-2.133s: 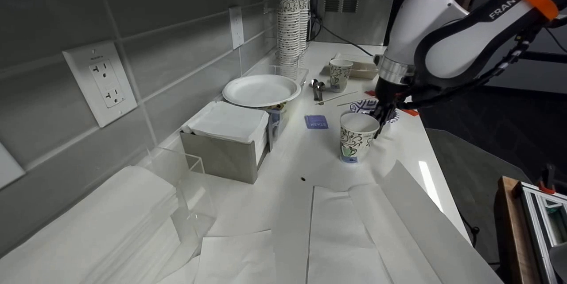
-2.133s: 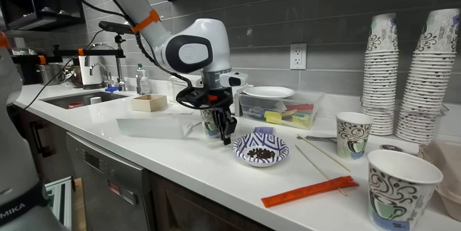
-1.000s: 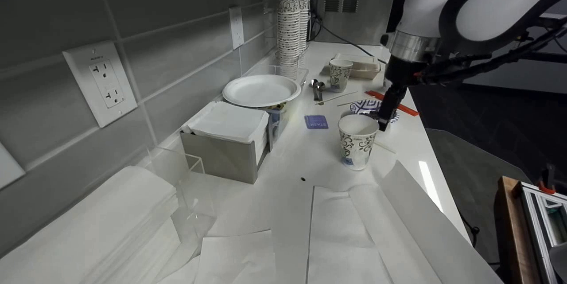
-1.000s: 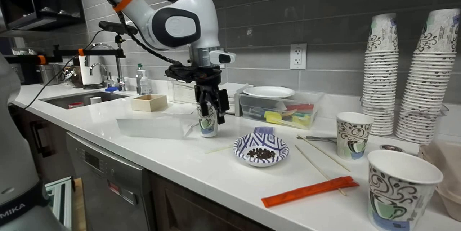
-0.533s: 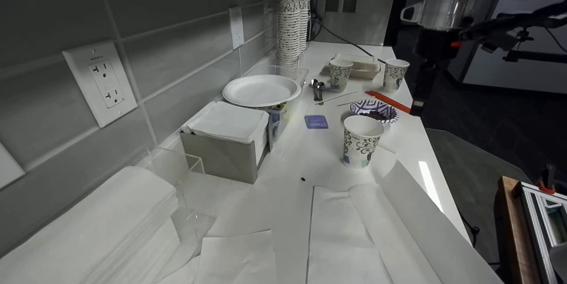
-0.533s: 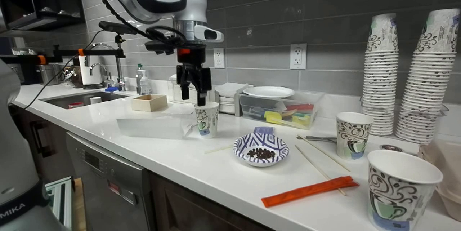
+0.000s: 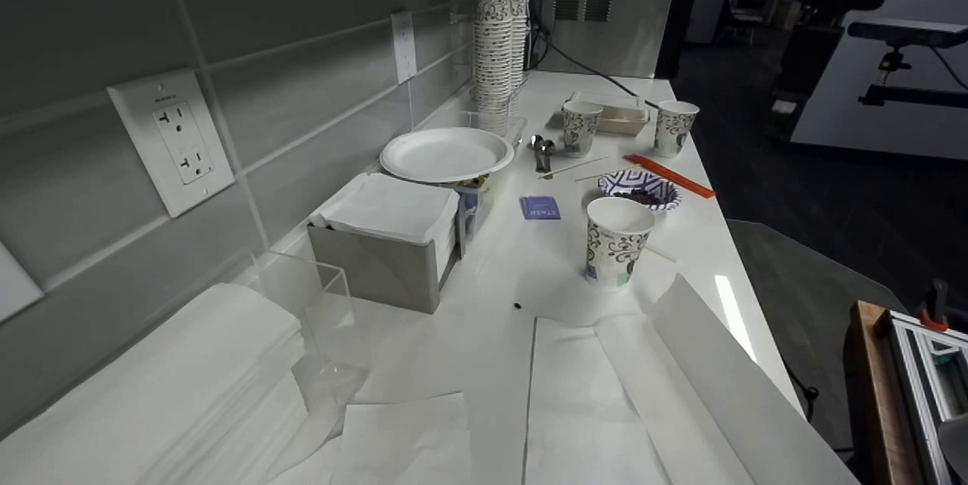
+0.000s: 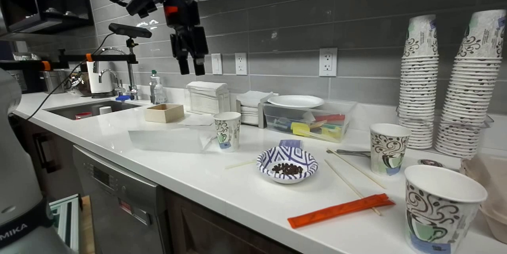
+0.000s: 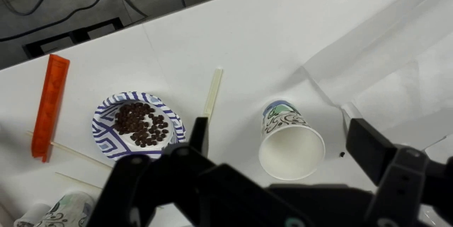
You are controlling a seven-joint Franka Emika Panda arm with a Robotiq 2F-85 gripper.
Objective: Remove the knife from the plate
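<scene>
At the lower right of an exterior view lay the orange-red strip (image 8: 341,211) that we took for the knife, though no blade showed. One end rested across a pale chopstick (image 8: 344,178), perhaps because the strip was a chopstick sleeve. Apart from it, near the middle of the frame, the blue-patterned bowl (image 8: 285,154), which we read as the task's plate, stood upright on the counter (image 8: 190,170), its raised wall holding the brown beans (image 8: 288,168) together. With the strip outside the bowl, we judged the removal already met. Left of the bowl lay a flat stick (image 8: 240,164); we could not rule it out as the knife. At the upper left hung the end effector (image 8: 192,71), its fingers (image 9: 368,151) wide apart in the wrist view and gripping nothing; the height, we supposed, served to clear the paper cups (image 8: 227,132).

Counting, we found one orange-red strip, one bowl, two chopsticks, one flat stick, two spoons (image 7: 548,147) and one purple packet (image 7: 540,207). Farther out, we counted three single paper cups, two tall cup stacks (image 8: 418,87), nested presumably to save room, and one large white plate (image 7: 446,154), set over a clear bin (image 8: 347,117), likely for want of other space. The beans were too many to count surely.
</scene>
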